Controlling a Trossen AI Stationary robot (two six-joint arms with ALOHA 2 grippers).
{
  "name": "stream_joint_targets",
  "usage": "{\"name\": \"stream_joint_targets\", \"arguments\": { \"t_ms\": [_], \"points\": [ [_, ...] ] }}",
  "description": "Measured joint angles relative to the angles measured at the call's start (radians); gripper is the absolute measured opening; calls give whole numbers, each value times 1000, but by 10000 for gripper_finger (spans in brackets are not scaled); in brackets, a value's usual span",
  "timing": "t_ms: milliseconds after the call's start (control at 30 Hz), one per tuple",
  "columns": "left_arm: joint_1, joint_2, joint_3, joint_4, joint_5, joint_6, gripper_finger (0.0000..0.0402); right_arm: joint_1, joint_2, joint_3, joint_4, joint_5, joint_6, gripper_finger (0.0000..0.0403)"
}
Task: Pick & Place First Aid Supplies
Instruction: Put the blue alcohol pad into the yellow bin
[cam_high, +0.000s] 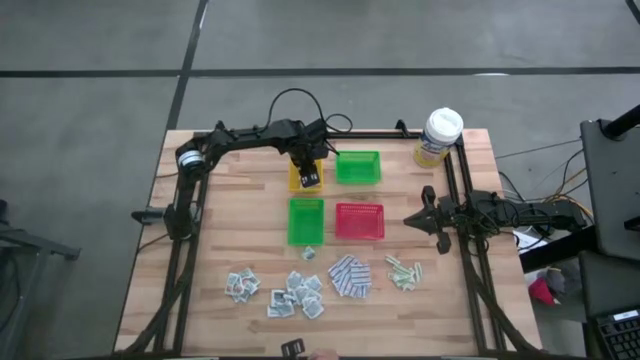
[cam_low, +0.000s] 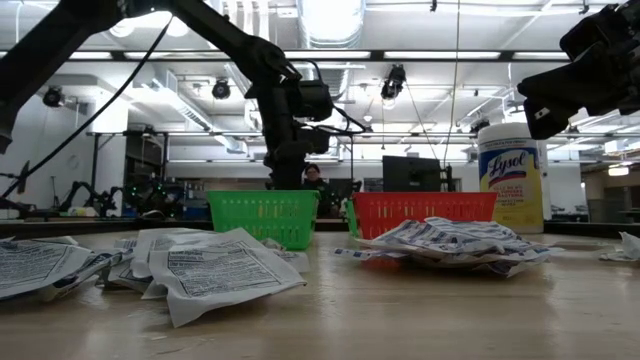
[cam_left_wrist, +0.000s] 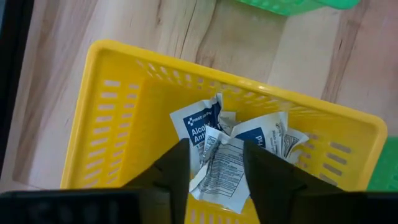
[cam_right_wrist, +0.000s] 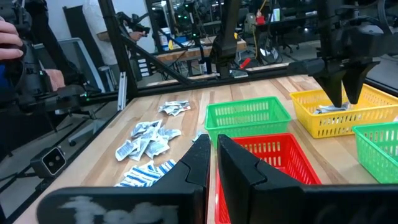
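The left gripper (cam_left_wrist: 214, 180) hung over the yellow slotted plastic tray (cam_left_wrist: 106, 124), fingers (cam_left_wrist: 171, 177) released, the white printed sachets (cam_left_wrist: 233, 155) lying inside that tray. Lifting straight up would likely avoid snagging them. The right gripper (cam_right_wrist: 211, 163), fingers clenched empty, waited right of that tray.

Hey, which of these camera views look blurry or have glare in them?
Low view: bright ceiling lights glare, arms go dark against them, the near sachets look soft. Left wrist view: the left gripper fingers are blurred, the yellow tray sharp. High view: even light.
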Motion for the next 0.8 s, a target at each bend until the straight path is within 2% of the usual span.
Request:
{"name": "stream_joint_targets", "arguments": {
  "t_ms": [200,367,800],
  "points": [
    [0,0,0,-17,-18,4,182,0,0,0,0,0,0,28],
    [0,0,0,-46,-73,5,183,0,0,0,0,0,0,28],
    [-27,-127,0,-80,-79,4,183,0,0,0,0,0,0,28]
  ]
}}
